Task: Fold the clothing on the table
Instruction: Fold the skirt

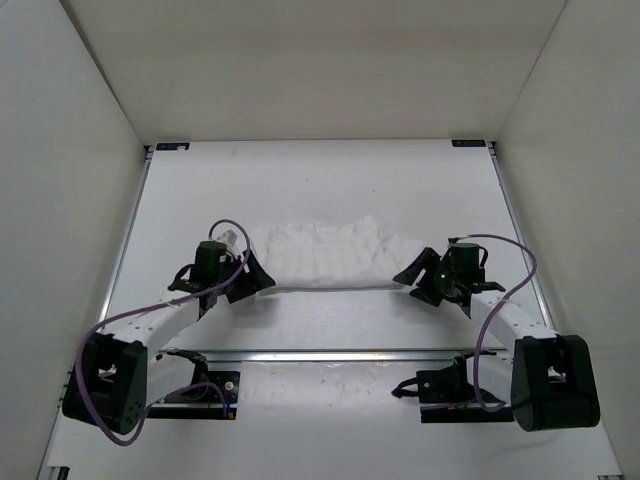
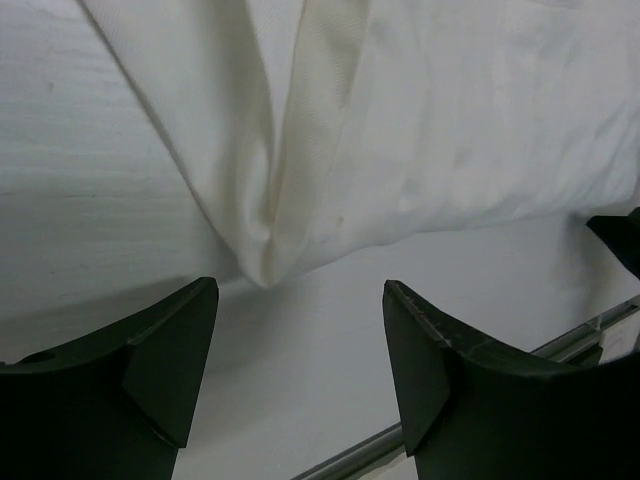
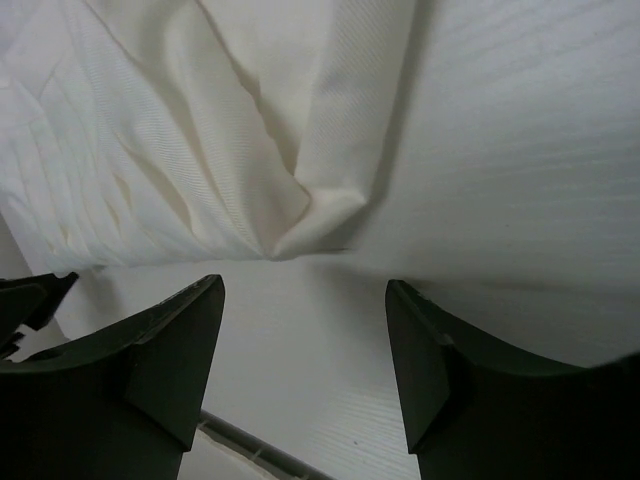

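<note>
Dark fingers [image 2: 170, 360] of the left gripper [image 2: 300, 290] fill the foot of the left wrist view, spread wide with only bare tabletop between them; they hold nothing. Just beyond them a creased corner of the clothing [image 2: 400, 150] comes to a point on the table [image 2: 330, 380], near the fingertips but apart from them. The right gripper [image 3: 303, 287] stands the same way: jaws wide and empty, the other near corner of the clothing lying just past its fingertips, untouched.

From overhead the clothing is a wide, shallow white band across the middle of the table, pleats running front to back. Its near edge runs almost straight between the two grippers, one at each end.

As things lie, a lengthwise fold looks laid down, and both arms sit low at its near corners with nothing in hand. The next move probably calls for gripping the thin fabric at those corners. After that, one end of the band would need gripping through all its layers and carrying across to the other, with the edges kept square.
</note>
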